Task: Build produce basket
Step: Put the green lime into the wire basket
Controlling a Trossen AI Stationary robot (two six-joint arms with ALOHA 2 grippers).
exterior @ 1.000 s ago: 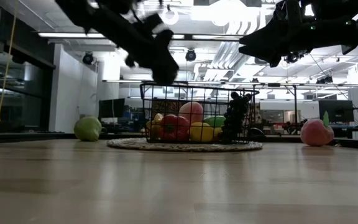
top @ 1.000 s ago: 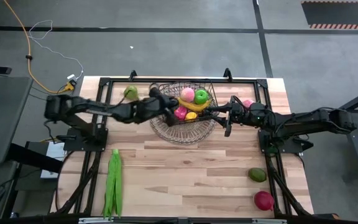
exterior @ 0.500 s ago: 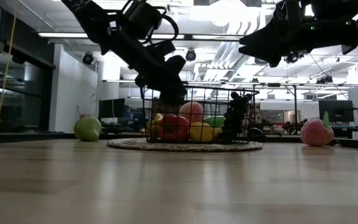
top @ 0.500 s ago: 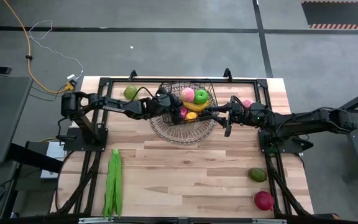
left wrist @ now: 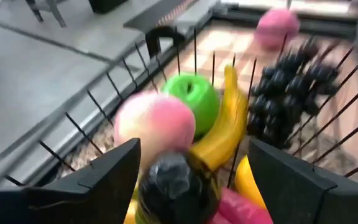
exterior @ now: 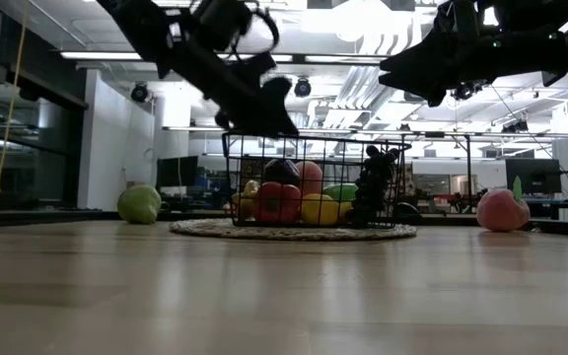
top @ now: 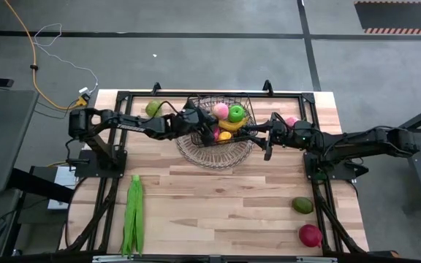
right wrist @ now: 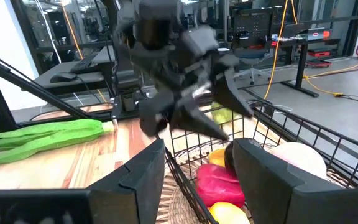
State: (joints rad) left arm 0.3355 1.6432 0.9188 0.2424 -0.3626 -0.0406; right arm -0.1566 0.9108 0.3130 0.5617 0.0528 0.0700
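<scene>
The green pods (top: 133, 215) lie on the desk (top: 218, 197), near the front left, well apart from the basket (top: 216, 133). Left end effector (left wrist: 191, 186) hangs over the basket's left rim, fingers wide, w/ a dark fruit (left wrist: 173, 183) just under it, not held. Best lift straight up, so no wire gets bumped. Right end effector (right wrist: 197, 180) waits by the right rim, fingers partly apart, holding nothing. No writing or labels to read.
</scene>
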